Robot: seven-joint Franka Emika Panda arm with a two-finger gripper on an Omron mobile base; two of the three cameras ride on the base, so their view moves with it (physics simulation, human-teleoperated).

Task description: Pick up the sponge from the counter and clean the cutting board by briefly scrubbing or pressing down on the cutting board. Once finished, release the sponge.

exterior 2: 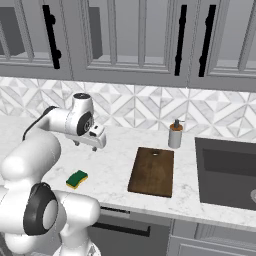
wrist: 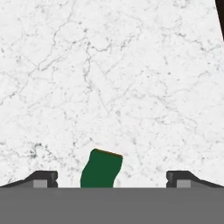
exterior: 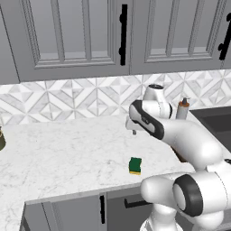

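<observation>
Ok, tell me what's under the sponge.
The sponge lies flat on the white marble counter, green side up. The patch beneath it is covered, so unseen.

I see the sponge (exterior 2: 77,179), green top over yellow, lying flat near the counter's (exterior 2: 112,167) front edge. The dark brown cutting board (exterior 2: 152,171) lies flat well to its right, apart from it.

Green-over-yellow sponge (exterior 2: 77,179), dark brown cutting board (exterior 2: 152,171), white grey-veined marble counter (exterior 2: 115,165), grey-white patterned backsplash (exterior 2: 140,107)
</observation>
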